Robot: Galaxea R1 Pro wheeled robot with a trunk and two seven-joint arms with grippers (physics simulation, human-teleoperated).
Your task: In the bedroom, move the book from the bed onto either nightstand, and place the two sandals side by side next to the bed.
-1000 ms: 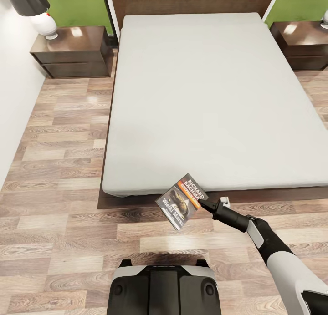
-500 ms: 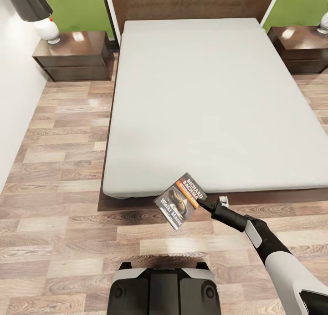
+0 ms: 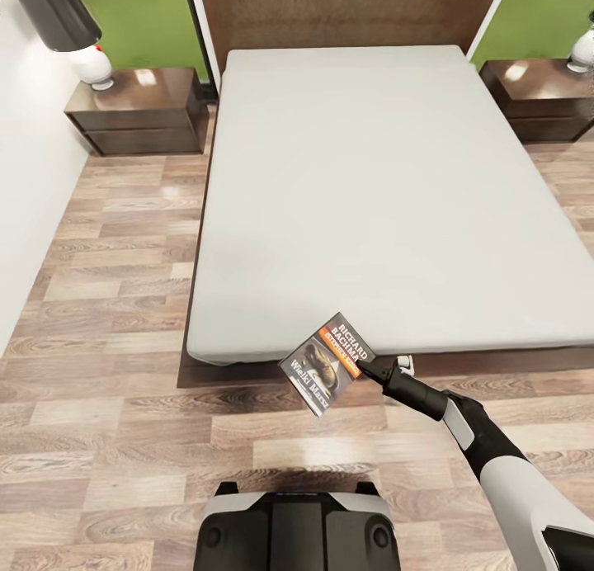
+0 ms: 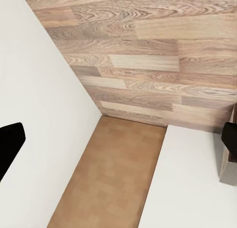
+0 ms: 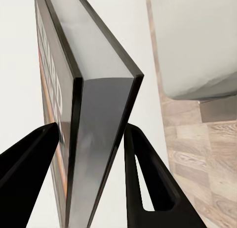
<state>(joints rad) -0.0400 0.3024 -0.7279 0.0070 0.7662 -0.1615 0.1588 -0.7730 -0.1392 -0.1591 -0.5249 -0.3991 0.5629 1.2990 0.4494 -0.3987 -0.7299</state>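
The book [image 3: 326, 363], dark-covered with an orange band and white lettering, hangs over the wood floor just off the foot of the bed [image 3: 371, 191]. My right gripper [image 3: 369, 371] is shut on its right-hand edge, near the right corner. In the right wrist view the book [image 5: 94, 119] stands edge-on between the two black fingers [image 5: 29, 161] of the right gripper [image 5: 86, 161]. The left nightstand [image 3: 136, 101] and the right nightstand [image 3: 536, 88] flank the headboard. My left gripper [image 4: 121, 139] is open, its fingertips wide apart with nothing between them. The sandals are out of view.
A white lamp [image 3: 92, 63] stands on the left nightstand and another lamp [image 3: 582, 55] on the right one. A white wall [image 3: 25, 191] runs along the left. Wood floor [image 3: 115, 323] lies between the wall and the bed. My base [image 3: 297, 526] sits at the bottom.
The whole view has drawn back a little, so the bed and nightstands sit lower in the picture. The book stays held in the right gripper at the same spot.
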